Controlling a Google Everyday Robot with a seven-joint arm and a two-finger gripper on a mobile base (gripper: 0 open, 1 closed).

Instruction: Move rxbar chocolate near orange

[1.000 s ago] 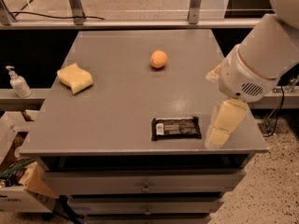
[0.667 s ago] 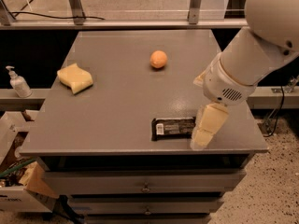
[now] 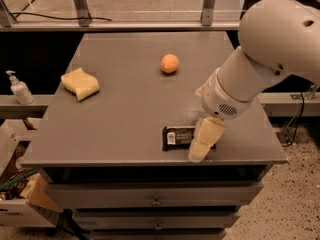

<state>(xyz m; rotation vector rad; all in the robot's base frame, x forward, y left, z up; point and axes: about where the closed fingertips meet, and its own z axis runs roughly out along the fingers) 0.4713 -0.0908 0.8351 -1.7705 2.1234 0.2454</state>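
Observation:
The rxbar chocolate (image 3: 179,136) is a flat black bar with a white label at its left end. It lies near the front edge of the grey table (image 3: 125,119). The gripper (image 3: 204,141) hangs over the bar's right end and hides that part. The white arm reaches in from the upper right. The orange (image 3: 169,63) sits on the table farther back, well apart from the bar.
A pale yellow sponge (image 3: 80,83) lies at the table's left. A soap dispenser bottle (image 3: 18,88) stands on a ledge left of the table. Drawers (image 3: 155,199) run below the table's front edge. Boxes and clutter sit on the floor at lower left.
The arm has swung left and forward, bringing the gripper from beside the bar's right end to over it. The bar, orange and sponge have not moved.

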